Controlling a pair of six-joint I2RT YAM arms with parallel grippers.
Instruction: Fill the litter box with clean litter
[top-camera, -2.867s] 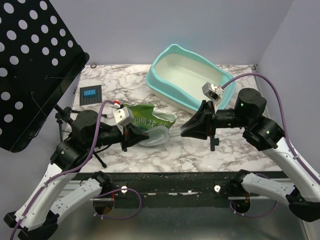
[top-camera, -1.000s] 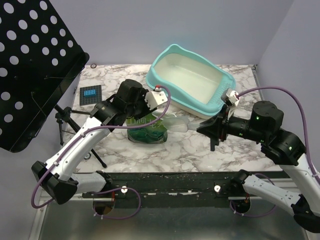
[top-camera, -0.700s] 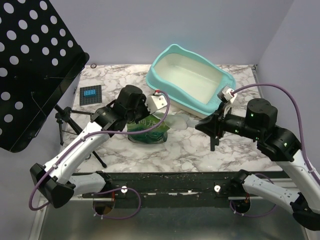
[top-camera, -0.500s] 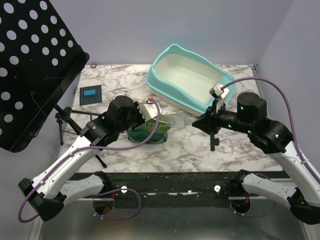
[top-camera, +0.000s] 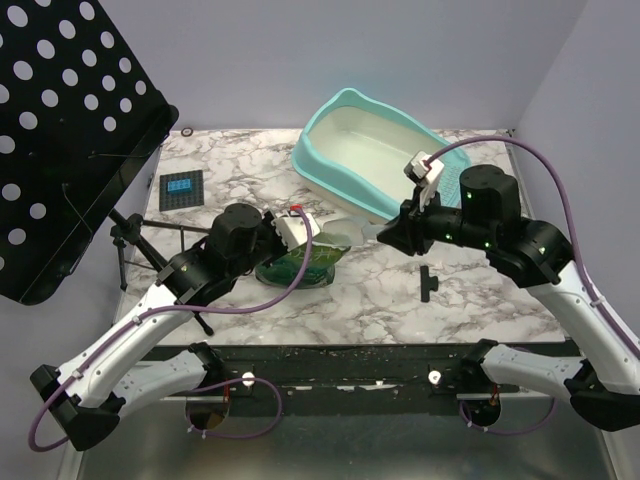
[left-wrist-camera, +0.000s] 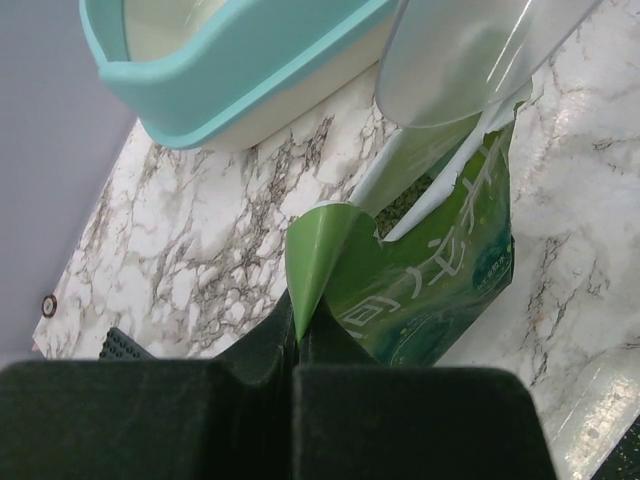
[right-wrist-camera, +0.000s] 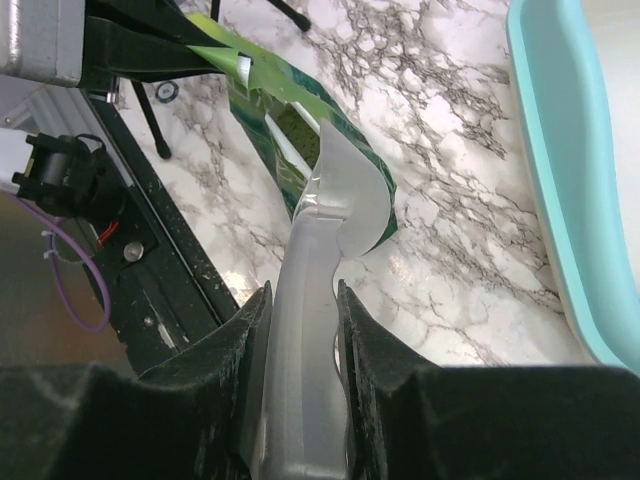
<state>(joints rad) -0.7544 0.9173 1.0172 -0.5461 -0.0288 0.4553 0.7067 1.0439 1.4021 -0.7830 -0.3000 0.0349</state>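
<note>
Marble table, litter box, green bag with illegible Chinese print

litter box: smooth turquoise plastic, soft sheen
bag: glossy, crinkled green film
scoop: clear, smooth plastic
table: marble-patterned, slight gloss
panel: matt black, perforated

The turquoise litter box, cream-white inside, sits rim-up, set diagonally.

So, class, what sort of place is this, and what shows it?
Probably a robotics lab workcell, not a home: the left arm and right arm bolted at a marble-patterned table, plain lilac walls close around it, and a black perforated panel.
</note>
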